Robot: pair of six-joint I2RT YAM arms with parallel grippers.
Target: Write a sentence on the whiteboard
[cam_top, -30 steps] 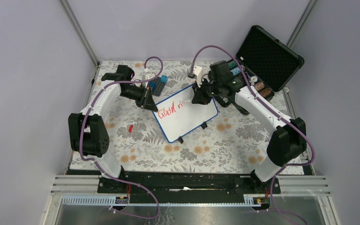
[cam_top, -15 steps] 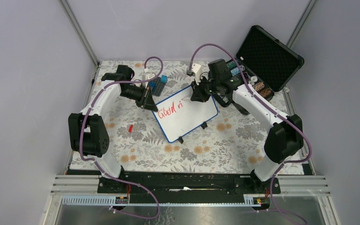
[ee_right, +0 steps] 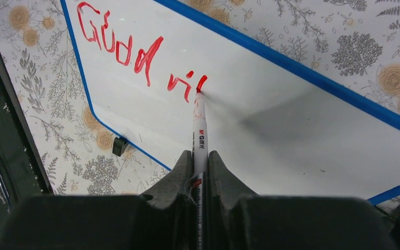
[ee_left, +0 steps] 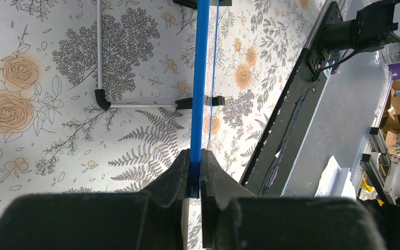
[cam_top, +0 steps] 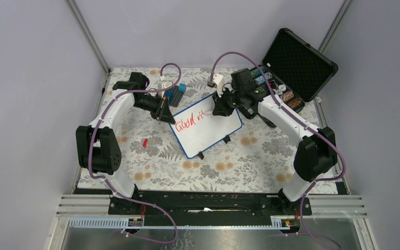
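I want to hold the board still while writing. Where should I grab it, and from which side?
Pinch the whiteboard by its blue rim at the left edge, coming from the left, edge-on. It is thin and flat, so one finger fits each face. The left gripper is shut there, clear of the sentence and the marker in the right gripper.

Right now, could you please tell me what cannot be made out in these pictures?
- Left wrist: the whiteboard is edge-on in the left gripper, so its face is hidden.
- Right wrist: the marker is buried at its rear in the right gripper.
- Top external: the print on the marker is too small to read.
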